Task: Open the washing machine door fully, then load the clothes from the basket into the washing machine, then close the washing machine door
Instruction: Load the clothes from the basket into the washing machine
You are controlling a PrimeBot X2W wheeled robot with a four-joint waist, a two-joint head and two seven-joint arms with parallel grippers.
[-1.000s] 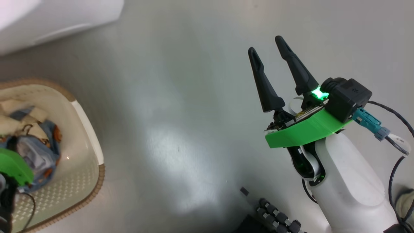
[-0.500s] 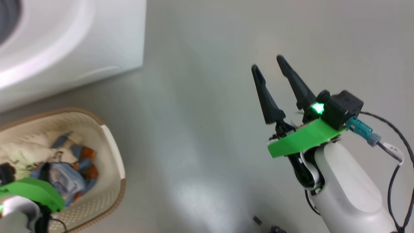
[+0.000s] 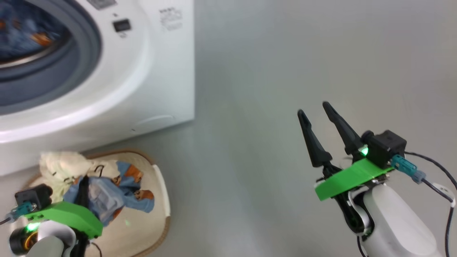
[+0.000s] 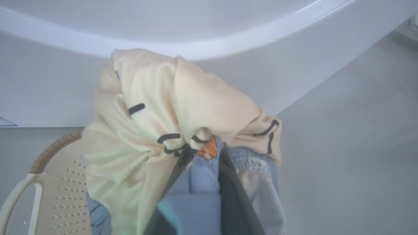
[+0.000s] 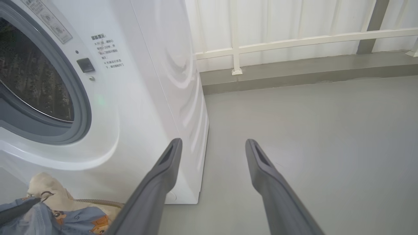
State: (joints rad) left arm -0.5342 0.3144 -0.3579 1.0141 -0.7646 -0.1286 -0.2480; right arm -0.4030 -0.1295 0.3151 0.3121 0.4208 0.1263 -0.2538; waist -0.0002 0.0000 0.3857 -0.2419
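Observation:
My left gripper [image 3: 84, 182] is shut on the clothes [image 3: 107, 194], a bundle of blue bear-print fabric with a cream-white piece [image 4: 183, 98] draped over it. The bundle hangs over the basket [image 3: 142, 228], just in front of the washing machine [image 3: 153, 71]. In the left wrist view the dark fingers [image 4: 228, 182] pinch blue cloth above the perforated basket wall [image 4: 55, 202]. The drum mouth [image 3: 28, 43] stands open with blue clothing inside. My right gripper [image 3: 313, 108] hangs open and empty over the floor to the right. The washing machine door is out of view.
Bare grey floor [image 3: 271, 71] stretches right of the machine. In the right wrist view a white railing [image 5: 277, 42] and a low grey kerb [image 5: 294, 75] run behind it. The machine's right side panel [image 5: 183, 98] is well to the left of my open right gripper [image 5: 213, 142].
The head camera has swung, bringing the washing machine front and drum into view. My left gripper has raised the clothes bundle up from inside the basket. The right gripper stays open.

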